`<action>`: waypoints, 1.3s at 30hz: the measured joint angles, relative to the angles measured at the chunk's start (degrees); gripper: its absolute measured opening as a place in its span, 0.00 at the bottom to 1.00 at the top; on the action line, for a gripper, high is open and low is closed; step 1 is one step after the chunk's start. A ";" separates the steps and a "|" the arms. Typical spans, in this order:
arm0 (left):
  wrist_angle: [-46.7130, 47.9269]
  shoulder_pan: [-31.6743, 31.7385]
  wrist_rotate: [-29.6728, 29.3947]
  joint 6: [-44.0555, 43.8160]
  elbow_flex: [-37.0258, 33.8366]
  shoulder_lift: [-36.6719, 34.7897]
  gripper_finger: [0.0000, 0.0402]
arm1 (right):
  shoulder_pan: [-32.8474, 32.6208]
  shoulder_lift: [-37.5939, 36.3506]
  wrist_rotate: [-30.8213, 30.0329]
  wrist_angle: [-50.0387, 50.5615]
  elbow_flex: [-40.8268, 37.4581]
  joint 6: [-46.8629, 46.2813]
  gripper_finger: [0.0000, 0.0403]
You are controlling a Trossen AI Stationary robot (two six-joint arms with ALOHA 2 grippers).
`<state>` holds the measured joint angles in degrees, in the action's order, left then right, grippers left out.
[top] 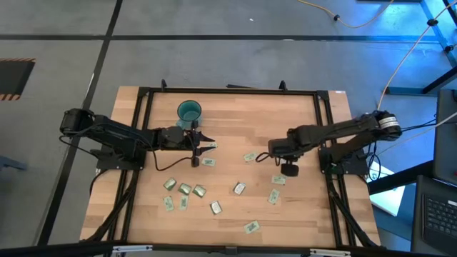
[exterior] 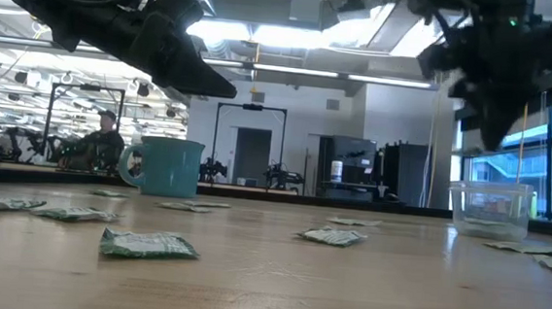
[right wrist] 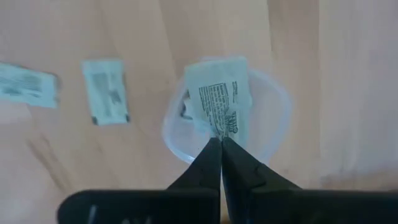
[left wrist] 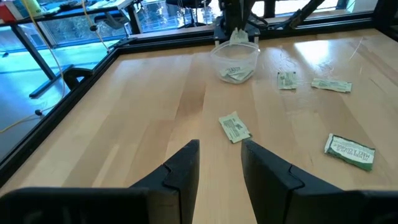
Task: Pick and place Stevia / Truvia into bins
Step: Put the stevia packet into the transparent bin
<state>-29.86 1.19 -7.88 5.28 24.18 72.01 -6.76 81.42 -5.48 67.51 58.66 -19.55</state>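
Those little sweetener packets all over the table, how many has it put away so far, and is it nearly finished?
Barely started. The clear cup already holds at least one packet. The right gripper is shut on a sachet directly above that cup, not yet dropped. The left gripper is open over the table beside the teal cup, holding nothing. More than a dozen sachets, like this one, are still scattered on the wood.
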 joint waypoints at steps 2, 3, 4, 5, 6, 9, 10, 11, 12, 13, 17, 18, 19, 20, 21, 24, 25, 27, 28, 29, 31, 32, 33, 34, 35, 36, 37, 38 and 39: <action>0.01 -0.01 0.00 0.00 0.00 -0.01 0.28 | 0.00 0.05 0.00 -0.83 -2.20 -0.94 0.01; 0.00 0.00 0.00 0.00 0.00 -0.01 0.28 | 0.01 0.03 0.00 -1.28 -3.32 -1.06 0.01; 0.00 0.00 0.00 0.00 0.00 -0.02 0.28 | 0.17 0.03 0.01 -2.12 -4.63 -1.10 0.01; 0.01 -0.01 0.00 0.00 0.00 -0.01 0.28 | 0.28 0.06 0.02 -3.33 -5.84 -1.14 0.01; -0.01 -0.02 0.00 0.00 0.00 -0.02 0.28 | 0.42 0.07 0.02 -4.38 -6.84 -1.23 0.01; -0.01 0.00 0.00 0.00 0.00 -0.01 0.28 | 0.82 0.05 0.01 -7.10 -8.92 -1.08 0.01; -0.03 0.00 0.00 0.00 0.00 -0.02 0.28 | 0.95 0.05 0.02 -8.14 -9.42 -0.99 0.01; -0.03 -0.01 0.00 0.00 0.00 -0.01 0.28 | 1.14 0.05 0.02 -8.87 -9.83 -0.98 0.01; -0.01 -0.01 0.00 0.00 0.00 -0.01 0.28 | 1.27 0.05 0.02 -9.21 -10.17 -0.85 0.01; -0.03 -0.02 0.00 0.00 0.00 -0.02 0.28 | 1.35 0.05 0.02 -9.20 -10.38 -0.49 0.01; -0.03 0.00 -0.02 0.00 0.00 -0.02 0.28 | 1.36 0.05 0.02 -9.41 -10.28 0.45 0.01; -0.03 -0.02 -0.01 0.00 0.00 -0.01 0.28 | 1.36 0.05 0.02 -9.32 -10.10 0.45 0.01; -0.04 -0.02 -0.01 0.00 0.00 -0.02 0.28 | 1.36 0.05 0.02 -9.37 -9.89 0.48 0.02; -0.05 -0.02 -0.02 0.00 0.00 -0.01 0.28 | 1.36 0.05 0.04 -9.60 -9.80 0.48 0.02; -0.05 -0.02 -0.02 0.00 0.00 0.00 0.28 | 1.36 0.05 0.02 -9.63 -9.78 0.44 0.03; -0.05 -0.02 0.00 0.00 0.00 -0.02 0.28 | 1.36 0.05 0.02 -9.49 -9.78 0.48 0.06; -0.05 -0.01 -0.01 0.00 0.00 0.00 0.28 | 1.36 0.05 0.02 -9.50 -9.78 0.48 0.07; -0.05 -0.02 -0.01 0.00 0.00 -0.02 0.28 | 1.36 0.05 0.02 -9.47 -9.78 0.50 0.09; -0.05 -0.02 -0.01 0.00 0.00 -0.02 0.28 | 1.36 0.05 -0.03 -9.47 -9.76 0.50 0.10; -0.05 0.00 0.00 0.00 0.00 -0.02 0.28 | 1.36 0.05 -0.22 -9.45 -9.76 0.50 0.12; -0.05 -0.01 0.00 0.00 0.00 -0.02 0.28 | 1.36 0.05 -0.87 -8.94 -9.76 0.52 0.15; -0.05 0.00 -0.01 0.00 0.00 -0.02 0.28 | 1.36 0.05 -1.34 -8.48 -9.73 0.53 0.16; -0.03 0.00 -0.02 0.00 0.00 -0.02 0.28 | 1.36 0.05 -2.32 -7.93 -9.71 0.53 0.17; -0.05 -0.01 -0.01 0.00 0.00 -0.02 0.28 | 1.36 0.05 -3.47 -6.86 -9.36 0.53 0.19; -0.05 -0.02 0.00 0.00 0.00 -0.01 0.28 | 1.36 0.05 -4.54 -5.84 -8.83 0.52 0.19; -0.05 -0.01 0.00 0.00 0.00 -0.01 0.28 | 1.36 0.05 -5.51 -5.02 -8.04 0.52 0.20; -0.05 -0.01 -0.01 0.00 0.00 0.00 0.28 | 1.36 0.05 -6.45 -4.84 -7.26 0.54 0.20; -0.05 -0.01 -0.01 0.00 0.00 0.00 0.28 | 1.36 0.05 -7.10 -4.86 -6.38 0.58 0.20; -0.05 -0.02 -0.01 0.00 0.00 -0.02 0.28 | 1.36 0.05 -7.55 -4.94 -5.31 1.20 0.20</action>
<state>-29.91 1.17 -7.88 5.28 24.18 71.99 -5.41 81.47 -13.03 62.58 53.35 -18.35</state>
